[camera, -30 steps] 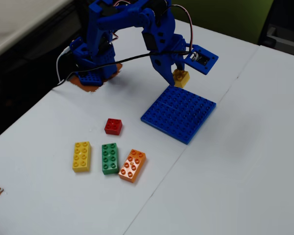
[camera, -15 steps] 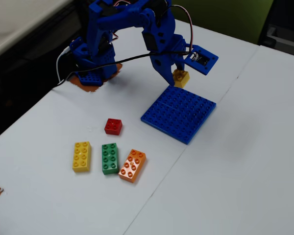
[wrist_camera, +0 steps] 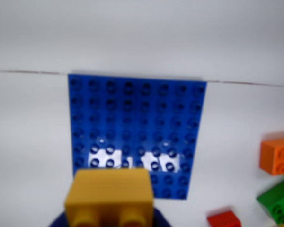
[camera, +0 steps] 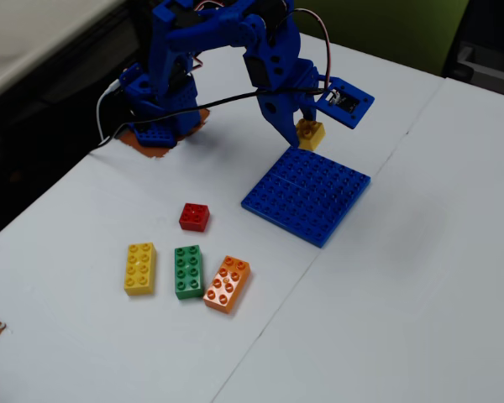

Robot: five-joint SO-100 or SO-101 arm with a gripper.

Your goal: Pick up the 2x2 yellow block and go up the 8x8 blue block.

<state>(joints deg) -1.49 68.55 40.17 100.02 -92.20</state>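
While the blue printed robot arm (camera: 235, 50) reaches out from its base at the far left of the fixed view, its gripper (camera: 307, 126) is clamped on the small square yellow plastic 2x2 block (camera: 310, 133) and holds it in the air. That block hangs clear of the white worktop (camera: 420, 277), over the far corner of the large flat blue studded 8x8 baseplate (camera: 307, 196), not touching it as far as the fixed view shows.

From the wrist view the yellow block (wrist_camera: 110, 197) fills the lower middle of the picture, blurred by closeness, with two of its round studs showing at the bottom edge and dark blue gripper parts just visible on either side below it. Beyond it lies the blue baseplate (wrist_camera: 137, 118), flat on the worktop (wrist_camera: 33, 142), its stud rows bare and a few studs glinting with reflected light. A thin seam in the worktop runs along the plate's far edge.

Well apart from the plate, toward the near left of the fixed view, four other bricks rest on the worktop: a small square red plastic brick (camera: 194, 217), and in front of it a row of three longer ones, a yellow brick (camera: 140, 269), a green brick (camera: 188, 271) and an orange brick (camera: 227, 284). The green and orange ones sit just beside each other; the orange one is turned at a slant. The red (wrist_camera: 224, 220), green (wrist_camera: 278, 201) and orange (wrist_camera: 277, 156) bricks also show at the right edge of the wrist view.
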